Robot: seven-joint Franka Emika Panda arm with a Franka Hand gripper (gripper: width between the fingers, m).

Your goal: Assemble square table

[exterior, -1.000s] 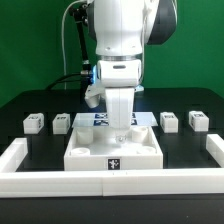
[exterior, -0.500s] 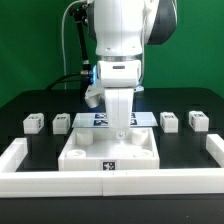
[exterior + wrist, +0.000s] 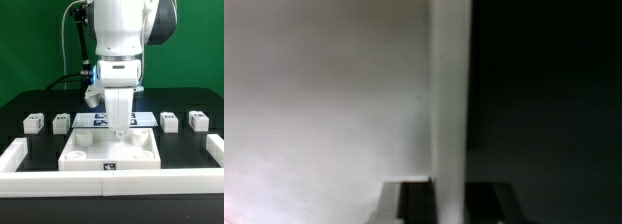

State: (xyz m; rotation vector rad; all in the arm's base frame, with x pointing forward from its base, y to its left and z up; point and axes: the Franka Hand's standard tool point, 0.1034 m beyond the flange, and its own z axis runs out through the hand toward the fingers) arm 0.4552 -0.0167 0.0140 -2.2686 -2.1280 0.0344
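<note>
The gripper point(image 3: 121, 132) points straight down with its jaws closed tight on the far edge of the square table point(image 3: 88, 150), whose white slab lies flat directly beneath it.

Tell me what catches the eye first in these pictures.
The large white robot arm fills the middle, its hand shut on the far edge of the large flat white plastic square slab. Four short white leg blocks sit on the black table, two on each side of the arm.
</note>
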